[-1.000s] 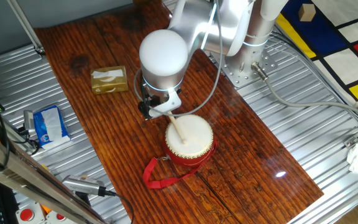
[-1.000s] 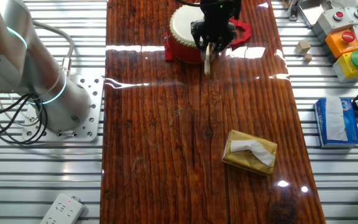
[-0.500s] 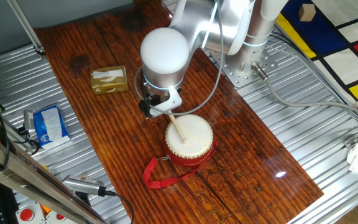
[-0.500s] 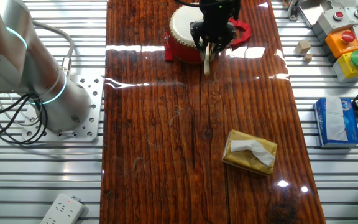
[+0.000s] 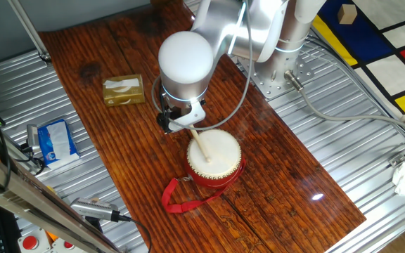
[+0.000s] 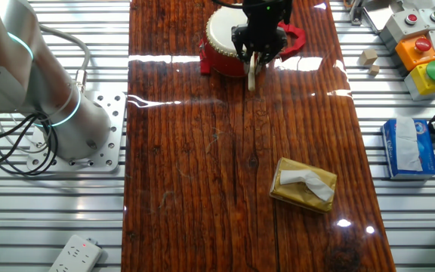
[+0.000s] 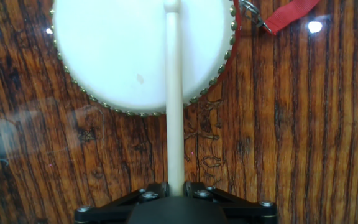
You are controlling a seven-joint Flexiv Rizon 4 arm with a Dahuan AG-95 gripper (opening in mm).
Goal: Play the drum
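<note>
The drum (image 5: 214, 156) has a cream-white skin, a red body and a red ribbon strap (image 5: 181, 195). It stands on the wooden board and also shows in the other fixed view (image 6: 223, 38) and in the hand view (image 7: 117, 50). My gripper (image 5: 174, 124) is shut on a thin pale wooden stick (image 7: 174, 106). The stick reaches out over the drum skin; its tip (image 5: 207, 159) lies over the middle of the skin. In the hand view the jaws clamp the stick's near end at the bottom edge (image 7: 175, 188).
A tissue pack (image 5: 124, 90) lies on the board to the left of the arm. A blue packet (image 5: 56, 140) lies on the metal table to the left. The arm's base (image 6: 74, 121) is bolted beside the board. Button boxes (image 6: 421, 53) stand at the other side.
</note>
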